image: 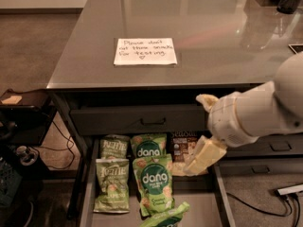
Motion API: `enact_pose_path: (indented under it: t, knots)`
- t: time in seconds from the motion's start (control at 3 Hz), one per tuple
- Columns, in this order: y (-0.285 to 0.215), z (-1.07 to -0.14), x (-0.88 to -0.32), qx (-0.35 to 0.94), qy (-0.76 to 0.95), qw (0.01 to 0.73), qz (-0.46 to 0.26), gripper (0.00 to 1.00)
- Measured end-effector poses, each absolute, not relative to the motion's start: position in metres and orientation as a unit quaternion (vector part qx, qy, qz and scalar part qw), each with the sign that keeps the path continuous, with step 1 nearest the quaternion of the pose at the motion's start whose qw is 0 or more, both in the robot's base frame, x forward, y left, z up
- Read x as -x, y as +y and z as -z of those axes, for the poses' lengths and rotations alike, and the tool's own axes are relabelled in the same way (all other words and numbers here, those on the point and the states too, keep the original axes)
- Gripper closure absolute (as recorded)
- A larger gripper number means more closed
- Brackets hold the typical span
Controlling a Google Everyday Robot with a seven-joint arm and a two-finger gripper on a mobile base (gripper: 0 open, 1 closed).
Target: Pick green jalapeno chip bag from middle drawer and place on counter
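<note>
Centre right, over drawer (222, 197): gripper (193, 134), spread wide, empty. Lower left, inside drawer: Kettle bags (112, 183), just beside dang bags (154, 178). Risk: closing on dang instead, or dragging both Kettles.

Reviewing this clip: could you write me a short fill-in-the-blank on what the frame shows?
1. The open dark grey metal middle drawer holds ____ pale green "Kettle" jalapeno chip bags.
2. The dark round logo on the other green bags reads ____.
3. The robot's cream gripper hangs over the drawer's ____ side, as pictured.
Missing words: two; dang; right.
</note>
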State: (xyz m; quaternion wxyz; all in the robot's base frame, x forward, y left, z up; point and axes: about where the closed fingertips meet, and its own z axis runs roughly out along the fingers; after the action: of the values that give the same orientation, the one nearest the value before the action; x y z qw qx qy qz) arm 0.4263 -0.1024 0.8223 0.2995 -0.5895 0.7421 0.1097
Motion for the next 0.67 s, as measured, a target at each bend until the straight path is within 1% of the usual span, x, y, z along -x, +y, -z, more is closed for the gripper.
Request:
enact_pose_path:
  t: [0.33, 0.67]
  knots:
    - [-0.0591, -0.7669, -0.4288, 0.600, 0.733, 0.282, -0.152, 0.00]
    - [-0.0571, -0.7623, -0.4301, 0.600, 0.732, 0.282, -0.154, 0.00]
